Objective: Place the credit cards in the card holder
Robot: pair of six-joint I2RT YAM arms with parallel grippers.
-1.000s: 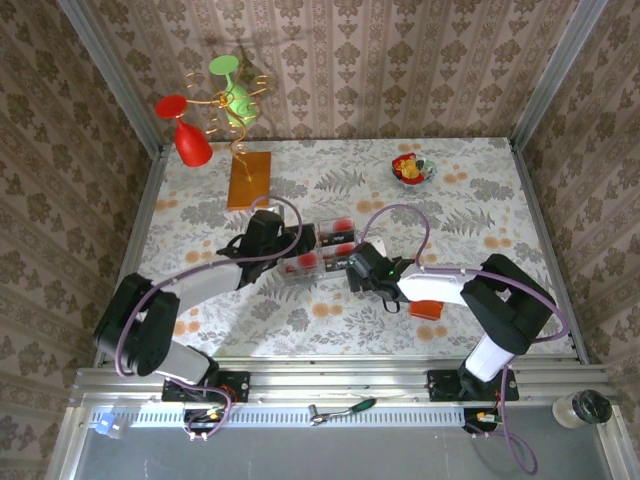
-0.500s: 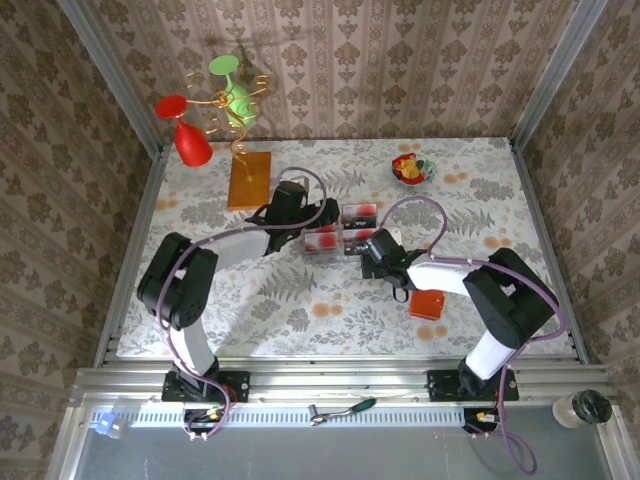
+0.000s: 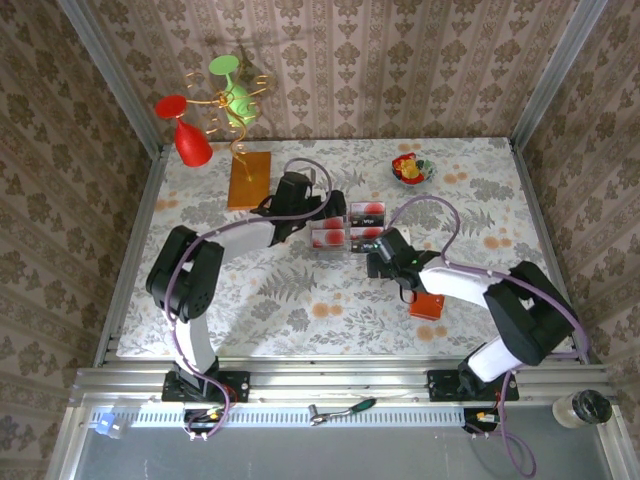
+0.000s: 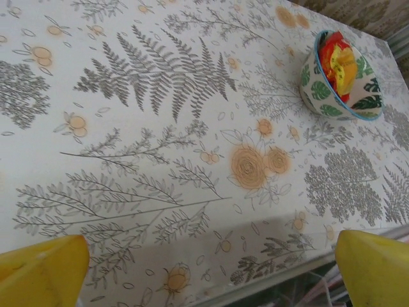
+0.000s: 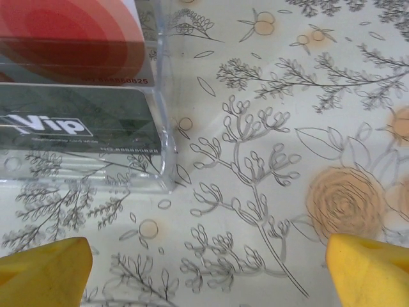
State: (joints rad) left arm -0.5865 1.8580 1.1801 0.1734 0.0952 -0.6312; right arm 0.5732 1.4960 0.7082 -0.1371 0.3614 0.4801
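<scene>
Several red-and-white credit cards stand in a clear plastic compartment tray at mid-table. In the right wrist view a red card and a dark green VIP card lie behind the tray's clear wall. The orange card holder lies flat near the right arm, partly under it. My left gripper is open at the tray's far-left side, its yellow fingertips wide apart. My right gripper is open just near-right of the tray, over bare cloth.
A small leaf-patterned bowl of red and yellow pieces sits at the back right. An orange-brown wooden board with a wire stand holding red and green glasses stands at the back left. Patterned walls enclose the table.
The clear tray with the cards has shifted away from the arm bases and to the right. Both grippers moved with it, the left arm stretching further out.
</scene>
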